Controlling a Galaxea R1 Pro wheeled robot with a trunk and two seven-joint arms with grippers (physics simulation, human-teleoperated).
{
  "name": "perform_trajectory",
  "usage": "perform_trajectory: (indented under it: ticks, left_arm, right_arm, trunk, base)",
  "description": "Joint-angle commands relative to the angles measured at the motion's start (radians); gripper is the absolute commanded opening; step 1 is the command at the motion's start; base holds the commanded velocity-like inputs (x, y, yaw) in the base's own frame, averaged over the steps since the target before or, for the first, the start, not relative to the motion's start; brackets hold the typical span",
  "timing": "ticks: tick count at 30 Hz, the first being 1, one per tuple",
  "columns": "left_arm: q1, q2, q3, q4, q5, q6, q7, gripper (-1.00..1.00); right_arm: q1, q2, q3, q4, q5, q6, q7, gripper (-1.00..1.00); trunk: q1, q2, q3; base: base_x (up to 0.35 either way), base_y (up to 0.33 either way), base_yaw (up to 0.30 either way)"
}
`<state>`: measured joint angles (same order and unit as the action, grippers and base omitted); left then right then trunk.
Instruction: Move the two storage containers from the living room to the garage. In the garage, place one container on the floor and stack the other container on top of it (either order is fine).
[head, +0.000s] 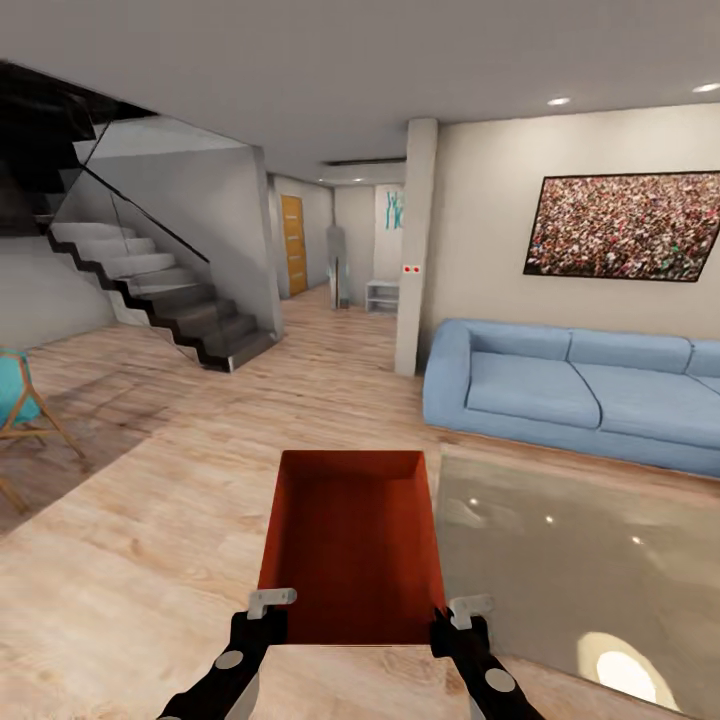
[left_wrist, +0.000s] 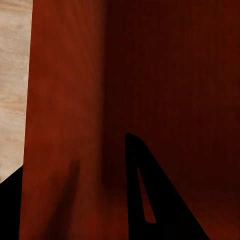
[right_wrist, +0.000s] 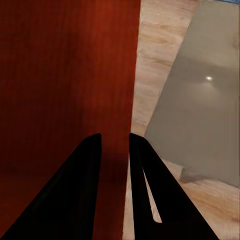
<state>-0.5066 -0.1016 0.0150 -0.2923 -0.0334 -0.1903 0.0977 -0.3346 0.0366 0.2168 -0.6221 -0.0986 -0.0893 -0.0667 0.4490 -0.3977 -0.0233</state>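
Note:
One orange-red open-topped storage container (head: 350, 550) hangs in front of me over the living room's light wood plank floor (head: 150, 560). My left gripper (head: 270, 612) is shut on its near left corner and my right gripper (head: 466, 615) is shut on its near right corner. In the left wrist view the container wall (left_wrist: 65, 100) runs between the black fingers (left_wrist: 150, 200). The right wrist view has the thin wall (right_wrist: 65, 75) pinched between both fingers (right_wrist: 85, 190). The garage is out of view.
A blue sofa (head: 570, 390) stands at the right under a wall picture (head: 625, 225). A glossy grey rug (head: 560, 560) lies beside the container. Stairs (head: 170, 290) rise at the left, past a turquoise chair (head: 20, 410). Beyond a pillar (head: 415, 250), a hallway leads to a wooden door (head: 292, 245).

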Motion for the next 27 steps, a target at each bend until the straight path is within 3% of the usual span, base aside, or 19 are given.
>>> perform_trajectory:
  ticks: [1,9,27]
  left_arm:
    - [-0.001,0.006,0.007,0.004,0.001,-0.005,0.042,-1.00]
    - [-0.001,0.006,0.006,0.004,0.000,-0.005,0.043,-1.00]
    - [-0.001,0.006,0.006,0.004,0.000,-0.005,0.044,-1.00]
  right_arm:
    - [-0.001,-0.001,0.013,-0.002,-0.006,-0.047,0.013,-1.00]
    - [-0.001,-0.001,0.013,-0.002,-0.005,-0.047,0.013,-1.00]
    - [-0.001,-0.001,0.013,-0.002,-0.004,-0.047,0.013,-1.00]
  trunk:
    - [0.001,-0.002,-0.002]
    - [0.001,-0.002,-0.002]
    - [0.001,-0.002,-0.002]
  base:
    - [0.243,0.254,0.300]
    - [0.275,0.203,0.300]
    - [0.316,0.098,0.300]
